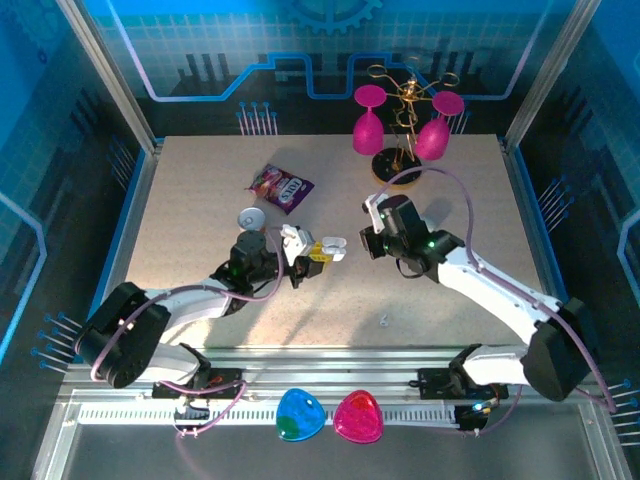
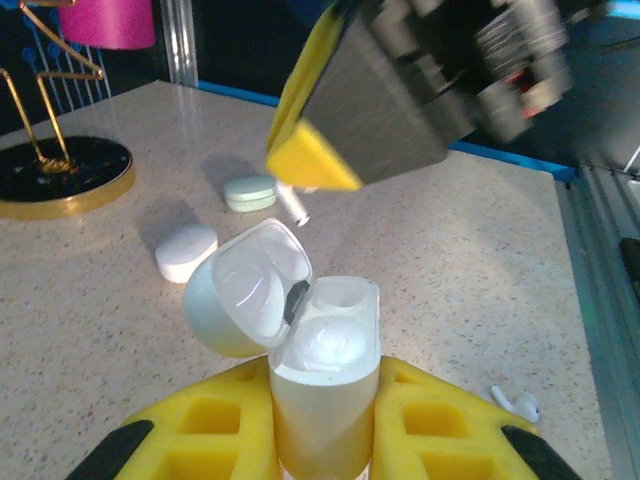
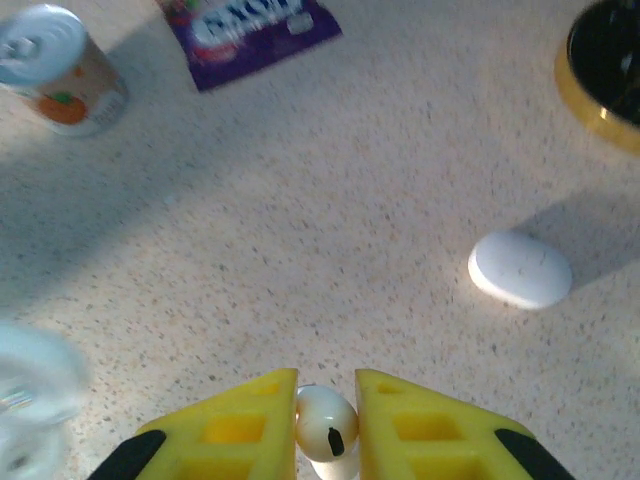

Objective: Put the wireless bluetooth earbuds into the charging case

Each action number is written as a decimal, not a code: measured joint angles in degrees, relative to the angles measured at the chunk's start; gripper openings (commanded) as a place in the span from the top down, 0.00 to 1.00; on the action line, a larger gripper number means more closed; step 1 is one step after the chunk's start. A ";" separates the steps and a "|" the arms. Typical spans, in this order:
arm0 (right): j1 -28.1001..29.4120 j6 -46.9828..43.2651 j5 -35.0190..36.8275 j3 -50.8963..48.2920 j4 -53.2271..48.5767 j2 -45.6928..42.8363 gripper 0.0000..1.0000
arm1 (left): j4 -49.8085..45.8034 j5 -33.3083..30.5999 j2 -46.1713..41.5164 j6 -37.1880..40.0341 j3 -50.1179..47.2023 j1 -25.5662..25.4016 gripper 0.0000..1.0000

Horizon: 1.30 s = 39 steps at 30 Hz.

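My left gripper (image 2: pixel 325 378) is shut on a white charging case (image 2: pixel 322 400), held upright with its lid (image 2: pixel 245 290) swung open to the left. Both wells are empty. My right gripper (image 3: pixel 326 382) is shut on a white earbud (image 3: pixel 326 422), pinched between its yellow fingers (image 3: pixel 250 430). It hovers just above and beyond the case, a short gap right of it in the top view (image 1: pixel 372 243). A second earbud (image 2: pixel 515 403) lies loose on the table (image 1: pixel 383 321).
A white pebble case (image 3: pixel 520 270) and a mint one (image 2: pixel 250 192) lie on the table beyond the grippers. A can (image 1: pixel 252 218) and a purple snack bag (image 1: pixel 280 187) sit at the back left. A gold rack (image 1: pixel 405 130) with pink glasses stands at the back.
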 measured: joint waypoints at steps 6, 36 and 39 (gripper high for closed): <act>3.80 -3.02 1.51 -2.54 4.42 -4.87 0.81 | -0.24 -1.46 3.15 -1.75 2.10 0.00 0.82; 10.60 -7.30 1.36 -2.80 15.91 0.96 0.82 | 0.46 -0.87 4.90 -4.92 3.91 0.04 0.82; 10.60 -7.30 1.14 -2.80 16.52 1.88 0.82 | 0.46 -0.76 4.90 -4.94 3.93 0.04 0.82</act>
